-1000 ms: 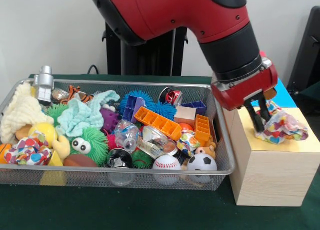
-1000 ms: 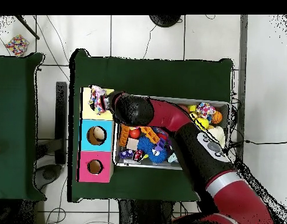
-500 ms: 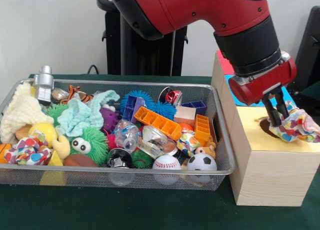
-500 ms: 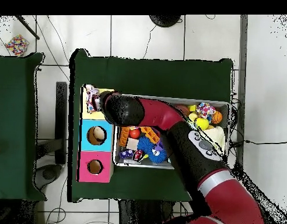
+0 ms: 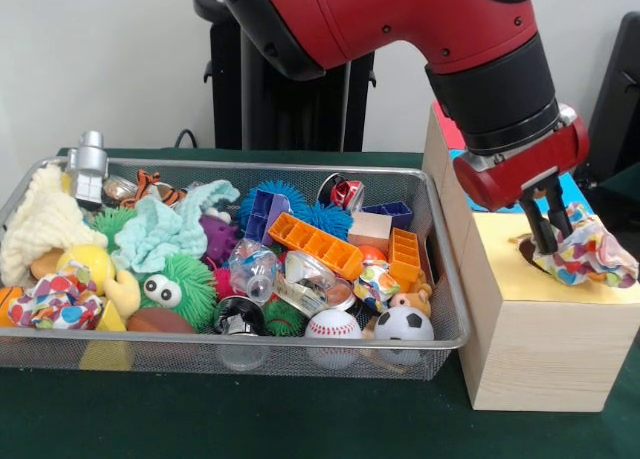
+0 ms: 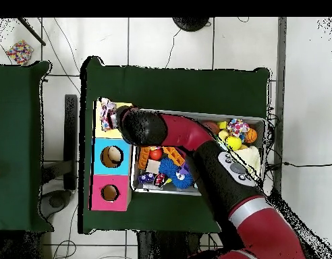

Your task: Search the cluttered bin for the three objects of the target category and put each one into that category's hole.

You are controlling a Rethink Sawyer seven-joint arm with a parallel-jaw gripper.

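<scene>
You see the wire bin [image 5: 130, 354] at the left with a dotted paper wad [image 5: 55, 301] near its left end. At the right, your gripper [image 5: 552, 241] pinches another dotted wad [image 5: 590, 254] beside the hole [image 5: 527, 249] in the yellow-topped box [image 5: 540, 349].
</scene>
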